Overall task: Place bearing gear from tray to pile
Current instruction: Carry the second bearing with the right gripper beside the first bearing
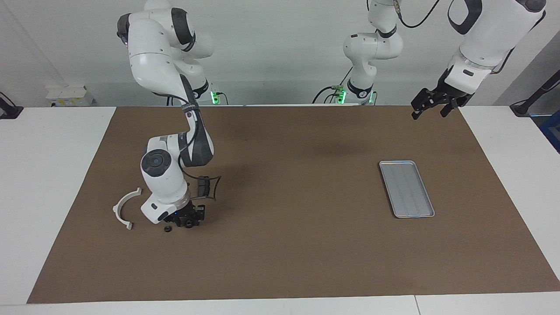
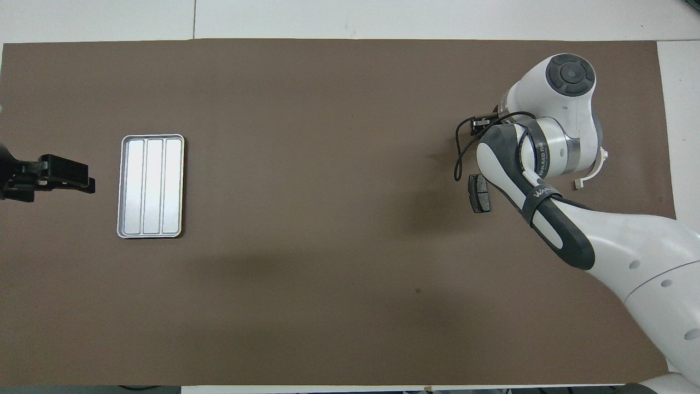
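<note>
The silver tray lies bare toward the left arm's end of the table. The pile is at the right arm's end: a white curved bracket, a dark brake pad and a small black round part. My right gripper is down at the mat between the brake pad and that round part. I cannot make out the bearing gear against its dark body. In the overhead view its own wrist covers it. My left gripper hangs open and holds nothing, above the mat's edge beside the tray.
A brown mat covers the table, with white tabletop around it. The right arm's elbow and a looping black cable stand over the pile.
</note>
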{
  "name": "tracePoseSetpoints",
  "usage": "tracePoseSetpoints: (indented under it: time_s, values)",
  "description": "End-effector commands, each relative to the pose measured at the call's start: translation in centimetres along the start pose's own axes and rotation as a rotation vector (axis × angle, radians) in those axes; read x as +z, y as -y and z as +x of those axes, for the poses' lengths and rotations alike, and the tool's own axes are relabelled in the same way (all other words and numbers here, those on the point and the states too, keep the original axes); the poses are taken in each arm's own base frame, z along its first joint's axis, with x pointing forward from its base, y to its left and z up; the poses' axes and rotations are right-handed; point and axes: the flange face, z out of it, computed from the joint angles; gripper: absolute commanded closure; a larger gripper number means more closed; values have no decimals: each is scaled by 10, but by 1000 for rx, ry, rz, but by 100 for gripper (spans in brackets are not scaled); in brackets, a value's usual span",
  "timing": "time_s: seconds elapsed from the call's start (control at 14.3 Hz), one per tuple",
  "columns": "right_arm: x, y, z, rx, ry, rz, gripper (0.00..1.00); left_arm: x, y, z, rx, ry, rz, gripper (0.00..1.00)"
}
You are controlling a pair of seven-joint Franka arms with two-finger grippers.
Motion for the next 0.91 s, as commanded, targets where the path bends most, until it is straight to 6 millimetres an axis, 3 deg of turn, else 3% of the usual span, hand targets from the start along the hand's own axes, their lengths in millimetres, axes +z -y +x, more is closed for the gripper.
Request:
tracePoseSetpoints:
  time_s: [0.0, 0.21, 0.63, 0.84]
  values:
    - [-33, -6, -4, -5, -19, -8, 0, 1, 0, -14, 18, 11, 16, 0]
    - [-56, -9, -7, -2, -17, -15, 0, 1, -5, -14, 29, 3, 16, 0]
    - [-65, -32, -9, 31, 4, -20, 0, 18, -4, -27, 29, 51, 20, 0]
    - [-101, -34, -18, 52, 12, -3, 0, 19, -4, -28, 30, 43, 19, 0]
